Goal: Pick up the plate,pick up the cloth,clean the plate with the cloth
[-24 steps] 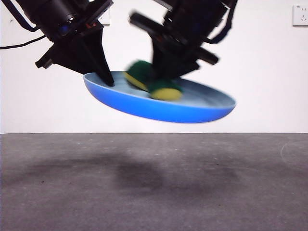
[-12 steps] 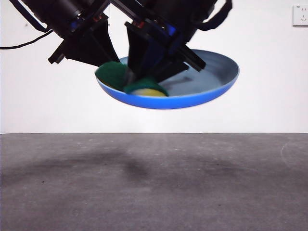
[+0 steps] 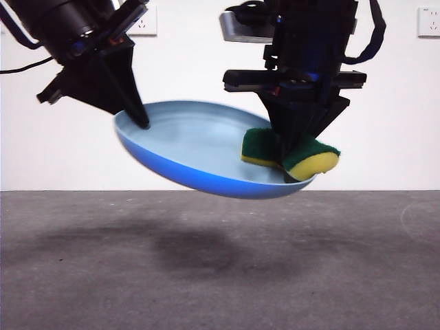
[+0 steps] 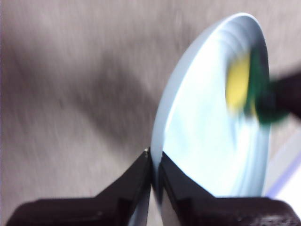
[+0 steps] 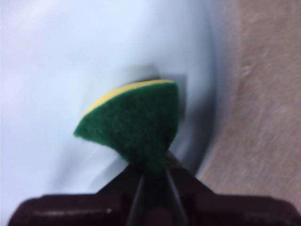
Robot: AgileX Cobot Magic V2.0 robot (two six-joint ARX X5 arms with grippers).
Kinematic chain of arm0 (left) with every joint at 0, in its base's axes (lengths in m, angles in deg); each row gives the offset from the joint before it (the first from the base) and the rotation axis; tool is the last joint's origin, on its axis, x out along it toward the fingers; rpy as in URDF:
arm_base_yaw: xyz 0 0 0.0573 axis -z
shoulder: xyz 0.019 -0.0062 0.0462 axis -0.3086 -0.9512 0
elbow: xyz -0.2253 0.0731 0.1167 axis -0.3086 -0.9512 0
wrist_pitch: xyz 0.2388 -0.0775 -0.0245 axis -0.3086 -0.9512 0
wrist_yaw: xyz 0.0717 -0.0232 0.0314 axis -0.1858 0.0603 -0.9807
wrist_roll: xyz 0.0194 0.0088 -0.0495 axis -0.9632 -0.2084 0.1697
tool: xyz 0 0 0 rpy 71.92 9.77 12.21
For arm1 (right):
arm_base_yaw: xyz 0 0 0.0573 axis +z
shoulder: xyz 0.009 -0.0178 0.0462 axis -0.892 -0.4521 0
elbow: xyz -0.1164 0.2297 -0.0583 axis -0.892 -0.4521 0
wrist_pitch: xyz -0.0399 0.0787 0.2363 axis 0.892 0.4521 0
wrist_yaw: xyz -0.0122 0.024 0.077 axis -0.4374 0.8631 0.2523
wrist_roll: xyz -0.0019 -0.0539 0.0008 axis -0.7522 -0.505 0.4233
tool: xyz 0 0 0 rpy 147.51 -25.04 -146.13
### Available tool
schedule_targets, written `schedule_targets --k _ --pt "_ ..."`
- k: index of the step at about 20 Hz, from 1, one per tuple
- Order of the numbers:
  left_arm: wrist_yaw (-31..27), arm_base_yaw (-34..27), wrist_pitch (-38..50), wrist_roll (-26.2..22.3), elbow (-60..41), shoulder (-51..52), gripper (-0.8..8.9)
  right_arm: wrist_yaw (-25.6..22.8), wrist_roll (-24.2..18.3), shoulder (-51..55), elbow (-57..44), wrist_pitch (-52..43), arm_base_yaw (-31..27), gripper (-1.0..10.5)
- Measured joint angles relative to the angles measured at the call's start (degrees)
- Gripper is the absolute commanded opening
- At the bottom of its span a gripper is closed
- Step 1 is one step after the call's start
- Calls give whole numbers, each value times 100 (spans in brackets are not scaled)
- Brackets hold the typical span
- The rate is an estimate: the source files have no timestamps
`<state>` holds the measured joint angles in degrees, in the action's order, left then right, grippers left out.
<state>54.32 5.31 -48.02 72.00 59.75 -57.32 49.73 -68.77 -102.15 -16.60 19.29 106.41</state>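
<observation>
The light-blue plate (image 3: 192,148) hangs tilted in the air above the table. My left gripper (image 3: 141,122) is shut on its rim at the front view's left; the left wrist view shows the jaws pinching the plate's edge (image 4: 160,141). My right gripper (image 3: 295,161) is shut on the cloth (image 3: 292,152), a yellow sponge with a green layer, and presses it against the plate's inner face near the rim at the right. The right wrist view shows the cloth (image 5: 136,122) bent against the plate (image 5: 70,61). The cloth (image 4: 244,84) shows blurred in the left wrist view.
A grey table (image 3: 220,275) lies below with the plate's shadow on it. A white wall stands behind, with a socket (image 3: 430,20) at the top right and another (image 3: 142,20) behind the left arm.
The right gripper has swept the cloth across the plate from its left side to its right rim. The plate has tipped so that its right side now hangs lower.
</observation>
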Motion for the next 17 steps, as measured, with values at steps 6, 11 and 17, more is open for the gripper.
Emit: schedule_targets --k 6,11,17 --pt "-26 52 -190 -63 0 0 -8 254 -2 -2 -9 -855 -105 -17" --pt "-22 208 -66 -157 0 0 -8 2079 7 -2 -9 -1580 -136 -17" --pt "66 262 719 -179 0 0 -8 3230 22 -2 -9 -1401 22 -17"
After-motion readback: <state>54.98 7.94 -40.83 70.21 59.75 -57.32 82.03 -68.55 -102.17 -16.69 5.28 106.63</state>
